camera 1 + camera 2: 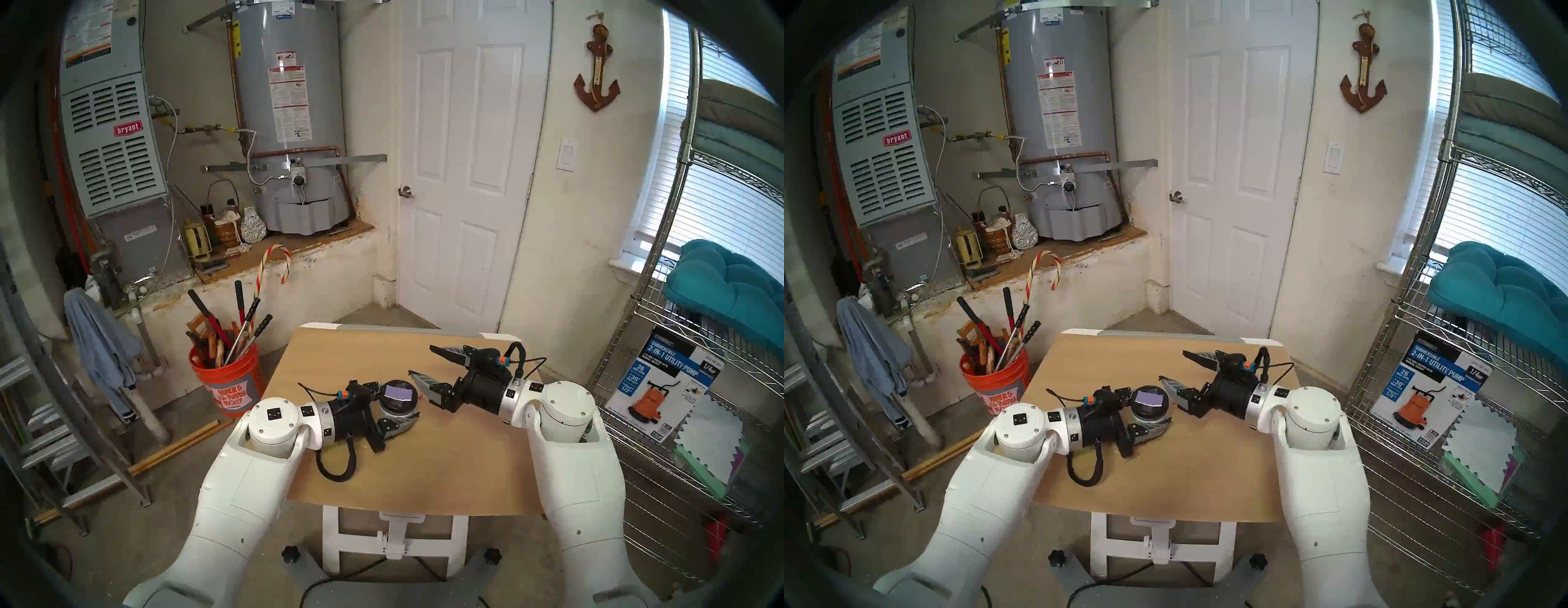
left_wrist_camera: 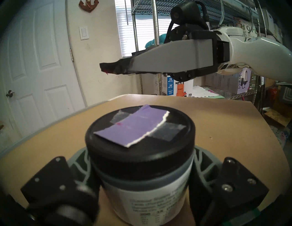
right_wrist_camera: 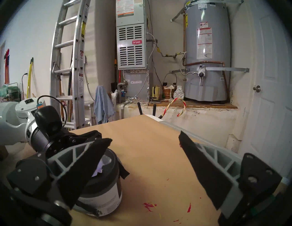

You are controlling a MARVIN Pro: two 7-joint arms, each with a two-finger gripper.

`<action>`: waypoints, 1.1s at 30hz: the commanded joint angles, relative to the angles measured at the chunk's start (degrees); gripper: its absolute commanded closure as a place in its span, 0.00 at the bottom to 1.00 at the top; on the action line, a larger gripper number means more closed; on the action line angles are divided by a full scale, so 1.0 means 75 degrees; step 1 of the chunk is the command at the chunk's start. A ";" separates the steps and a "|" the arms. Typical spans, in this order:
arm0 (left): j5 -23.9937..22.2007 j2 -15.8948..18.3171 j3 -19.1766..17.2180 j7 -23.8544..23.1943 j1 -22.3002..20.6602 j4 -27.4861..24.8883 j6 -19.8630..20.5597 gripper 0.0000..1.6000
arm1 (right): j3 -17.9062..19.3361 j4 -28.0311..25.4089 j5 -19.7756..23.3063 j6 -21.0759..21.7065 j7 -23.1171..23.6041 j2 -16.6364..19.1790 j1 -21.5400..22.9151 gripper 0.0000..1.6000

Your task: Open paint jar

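The paint jar [image 1: 398, 392] stands upright near the middle of the tan table [image 1: 424, 467]. It is squat, with a white printed label and a black lid [image 2: 140, 142] that carries a taped lilac swatch. My left gripper [image 1: 403, 409] is shut on the jar's body below the lid, one finger on each side [image 2: 140, 159]. My right gripper [image 1: 420, 361] hangs open just right of the jar a little above lid height. Its nearer finger [image 3: 88, 161] sits close to the lid, and nothing is between the fingers [image 3: 145, 137]. The lid is seated on the jar [image 3: 107, 189].
Red paint specks [image 3: 149, 206] mark the table in front of the right gripper. An orange bucket of tools [image 1: 227, 382] stands off the table's left edge, with a ladder [image 1: 42, 424] further left. Wire shelving [image 1: 679, 382] is at the right, and a white door [image 1: 462, 170] behind.
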 commanded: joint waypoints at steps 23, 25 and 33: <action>-0.0038 -0.0030 -0.0066 0.0100 -0.0234 0.0028 -0.0034 0.00 | -0.0094 0.0067 -0.0028 -0.0048 0.0007 -0.0079 0.0250 0.00; -0.0037 -0.0031 -0.0068 0.0099 -0.0234 0.0029 -0.0035 0.00 | -0.0095 0.0069 -0.0028 -0.0050 0.0009 -0.0079 0.0251 0.00; -0.0028 -0.0040 -0.0079 0.0088 -0.0234 0.0032 -0.0039 0.00 | -0.0111 0.0082 -0.0031 -0.0062 0.0017 -0.0083 0.0255 0.00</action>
